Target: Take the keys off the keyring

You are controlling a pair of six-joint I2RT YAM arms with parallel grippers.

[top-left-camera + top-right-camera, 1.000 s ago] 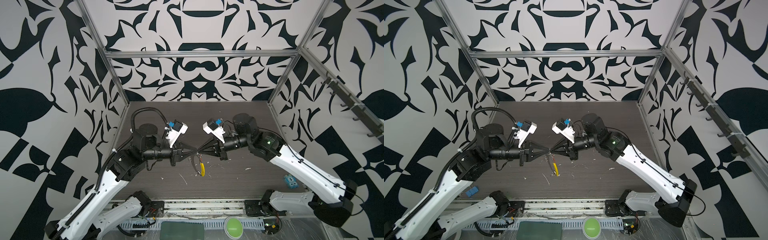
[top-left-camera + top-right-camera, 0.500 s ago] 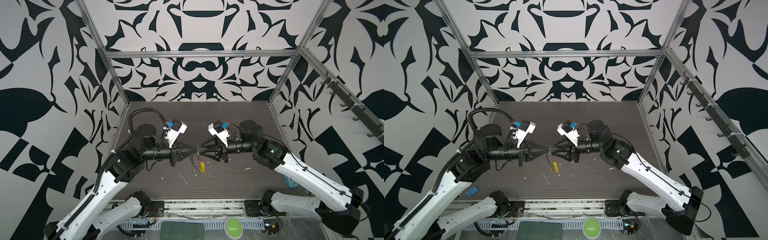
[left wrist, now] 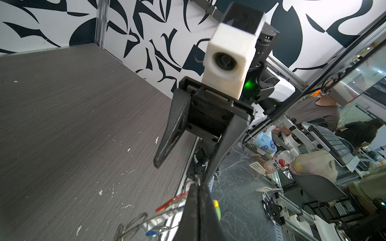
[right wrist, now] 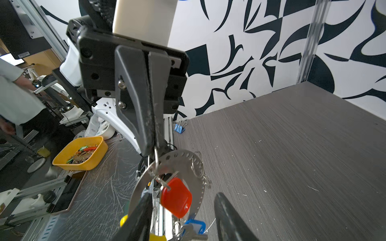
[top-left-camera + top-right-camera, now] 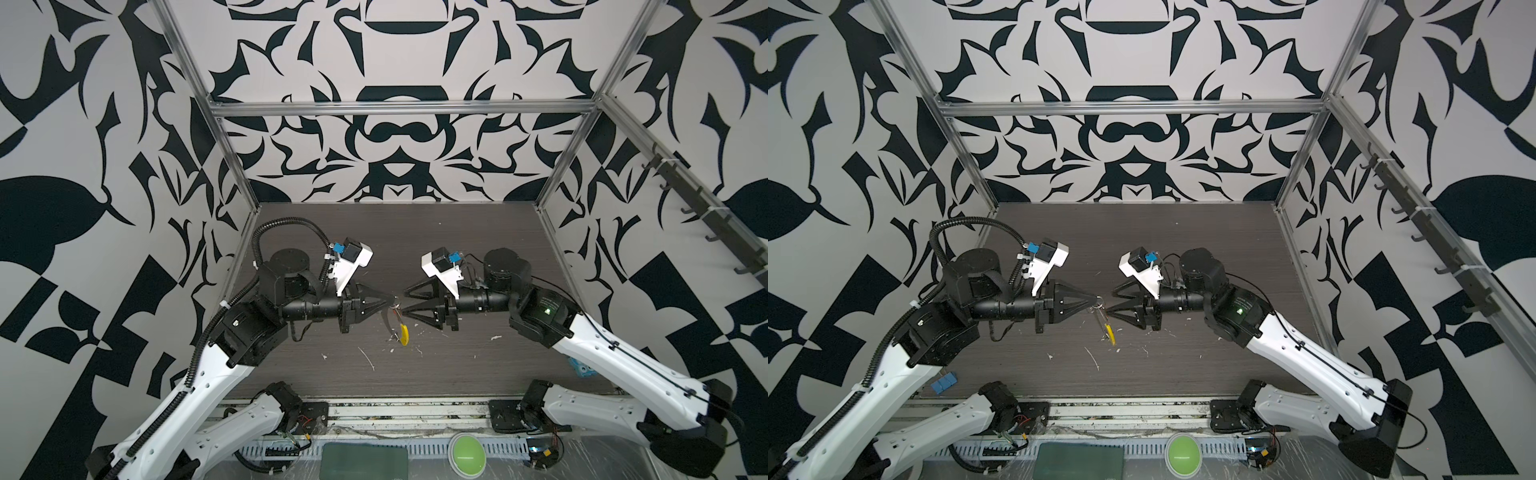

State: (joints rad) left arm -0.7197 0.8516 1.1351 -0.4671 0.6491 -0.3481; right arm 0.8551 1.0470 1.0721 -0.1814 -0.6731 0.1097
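**Right end effector (image 5: 404,305) lets go, nothing freed yet**

The right end effector has just opened to about half width. It now grips nothing, and its tips stand just beside the hanging bunch. No key has come off, so it probably needs a fresh grasp on one of them. The left end effector (image 4: 153,146) is clamped shut on the top of the keyring (image 4: 189,158), which hangs in the air above the surface (image 5: 457,374), mid-scene. The keyring looks like a flat grey arc with small holes and a yellow sleeve (image 5: 404,334) low down. The red key (image 4: 176,197) and blue key (image 4: 194,226) dangle from it.
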